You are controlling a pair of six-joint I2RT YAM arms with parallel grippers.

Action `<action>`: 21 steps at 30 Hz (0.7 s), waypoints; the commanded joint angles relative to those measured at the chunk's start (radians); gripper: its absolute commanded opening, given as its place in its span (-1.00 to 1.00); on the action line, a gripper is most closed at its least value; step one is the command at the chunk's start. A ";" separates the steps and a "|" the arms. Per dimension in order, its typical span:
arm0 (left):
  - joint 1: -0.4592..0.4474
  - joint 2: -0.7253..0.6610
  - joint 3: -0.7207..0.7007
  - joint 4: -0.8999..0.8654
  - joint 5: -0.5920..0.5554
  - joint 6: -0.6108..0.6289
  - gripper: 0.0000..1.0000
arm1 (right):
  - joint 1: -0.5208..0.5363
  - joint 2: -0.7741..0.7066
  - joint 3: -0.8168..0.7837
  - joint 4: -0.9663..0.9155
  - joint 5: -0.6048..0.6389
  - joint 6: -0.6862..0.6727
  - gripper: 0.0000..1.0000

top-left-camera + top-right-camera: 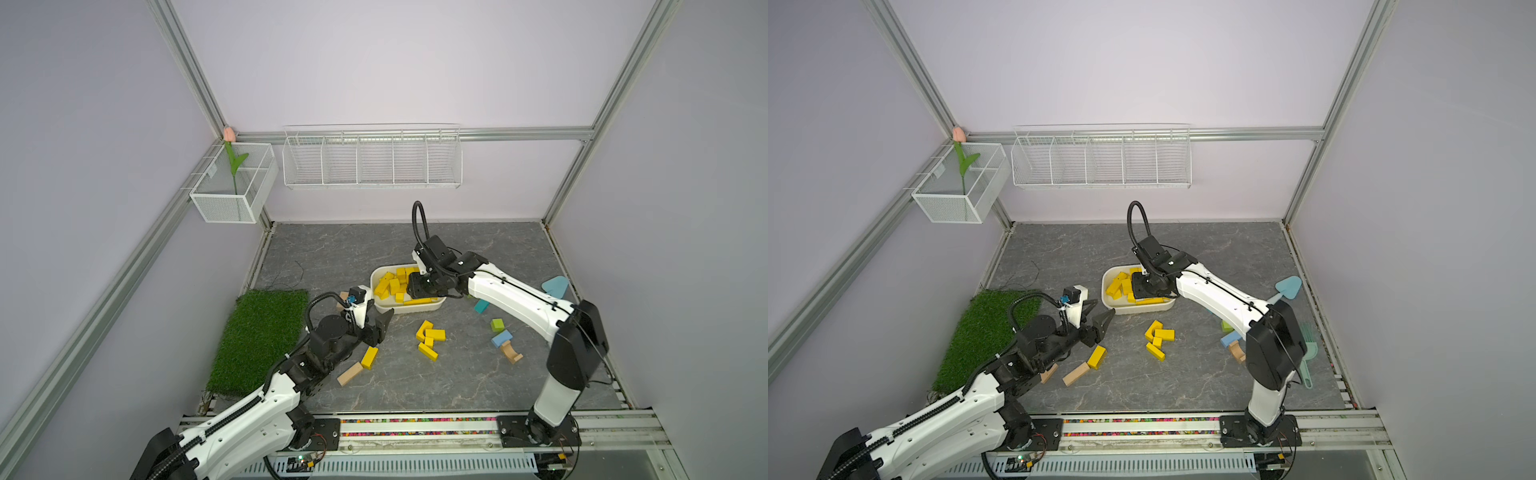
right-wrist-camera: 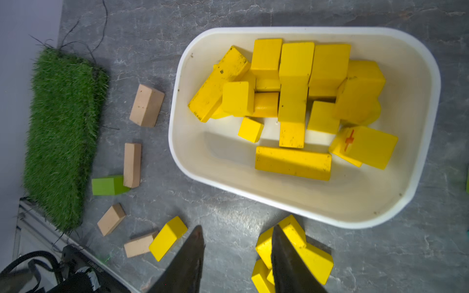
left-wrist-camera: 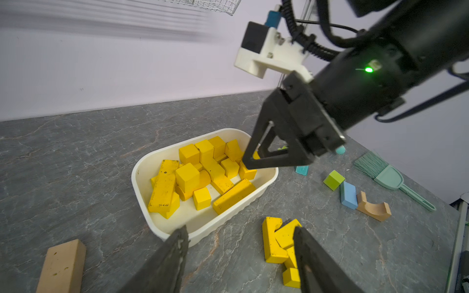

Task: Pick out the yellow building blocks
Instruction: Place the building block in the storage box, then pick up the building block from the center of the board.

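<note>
Right hand (image 2: 237,228) is recorded above the right end of the white plastic tub (image 1: 409,309), fingers pointing down, jaws parted moderately, nothing between them. Bright yellow painted wooden blocks (image 2: 291,162) are heaped inside the tub. A small cluster of loose yellow blocks (image 1: 432,338) is noted on the grey stone-patterned surface (image 1: 415,395), just in front of the tub on the rail side. It sits between the two hands, about as near to one as to the other. One single yellow bar (image 1: 369,357) lies apart from the cluster, close to the left hand (image 1: 380,328) and rail-ward of its fingertips. Long axis is oblique, running away from the rail toward the tub, near end just beside a plain tan wooden bar (image 1: 350,373). Left hand is held raised, fingers aimed toward the tub, jaws wide, empty. Judgement: the single bar is best taken by the left arm after a short retreat, jaws set across its narrow width. The cluster is better assigned to the right arm, to be reached by a short draw toward the rail.
</note>
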 commanded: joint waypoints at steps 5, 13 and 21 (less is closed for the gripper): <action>0.009 0.010 0.023 -0.009 -0.017 -0.022 0.35 | 0.038 -0.146 -0.287 0.062 0.032 0.047 -0.09; 0.010 -0.008 0.014 -0.012 -0.028 -0.027 0.35 | 0.052 -0.113 -0.356 0.122 -0.011 0.093 -0.09; 0.013 -0.013 0.008 -0.009 -0.026 -0.028 0.35 | 0.054 -0.004 -0.327 0.172 -0.053 0.255 -0.12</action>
